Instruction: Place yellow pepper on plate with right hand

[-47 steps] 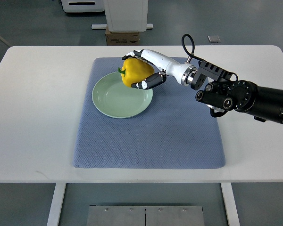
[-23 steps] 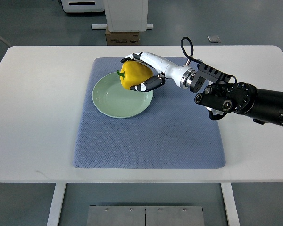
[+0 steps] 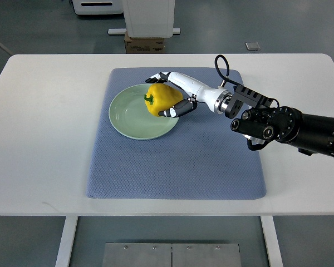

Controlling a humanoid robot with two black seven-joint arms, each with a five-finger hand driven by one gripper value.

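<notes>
A yellow pepper (image 3: 161,98) with a green stem sits over the right part of a pale green plate (image 3: 131,117) on a blue mat (image 3: 178,156). My right hand (image 3: 168,94) comes in from the right and is opening around the pepper, with fingers behind it and the thumb in front. The pepper looks low, at or just above the plate surface; I cannot tell if it touches. The left arm is out of view.
The mat lies on a white table (image 3: 44,122). A cardboard box (image 3: 145,43) and a white machine base (image 3: 149,16) stand beyond the table's far edge. My dark right forearm (image 3: 300,127) crosses the mat's right edge.
My right hand has lowered the pepper and shifted it slightly toward the plate's right side. The grasp is now opening.
</notes>
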